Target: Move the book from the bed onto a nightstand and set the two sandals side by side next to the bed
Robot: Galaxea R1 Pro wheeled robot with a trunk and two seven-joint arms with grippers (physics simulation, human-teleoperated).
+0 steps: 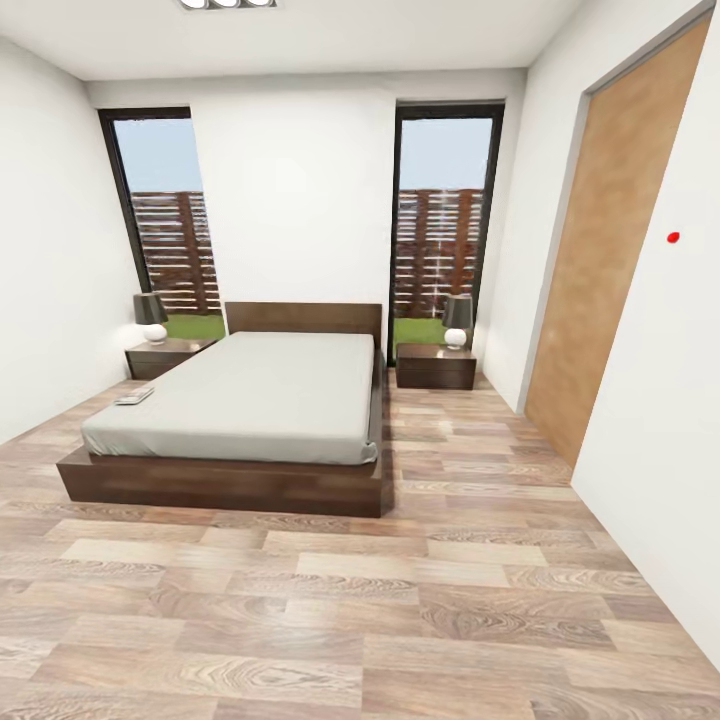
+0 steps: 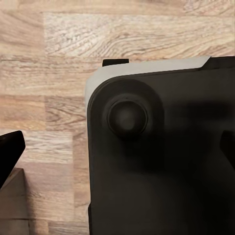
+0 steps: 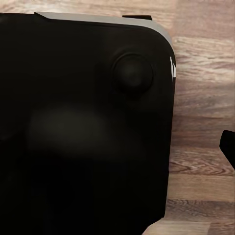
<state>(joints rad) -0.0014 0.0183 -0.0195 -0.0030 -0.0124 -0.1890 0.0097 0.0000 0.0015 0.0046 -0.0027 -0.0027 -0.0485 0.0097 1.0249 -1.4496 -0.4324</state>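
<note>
The robot stands on the wood plank floor (image 1: pixel 400 600) well back from the bed (image 1: pixel 260 400), looking down its length toward the headboard. The book (image 1: pixel 134 397) lies flat on the grey mattress near the bed's left edge, not far from the left nightstand (image 1: pixel 165 355), which carries a lamp (image 1: pixel 151 317); a second nightstand (image 1: pixel 436 366) stands at the bed's right. No blue sandals can be made out from here. The book looks thin and light, probably a little floppy, and lying flat on a soft mattress it should be awkward to pinch, so taking it by an overhanging or free edge across the cover seems the likeliest hold. Both wrist views look down past a dark rounded part of the robot's own body (image 2: pixel 161 156) to the floor, which suggests the arms hang tucked at its sides. Whether either set of fingers is released or clenched cannot be told.
</note>
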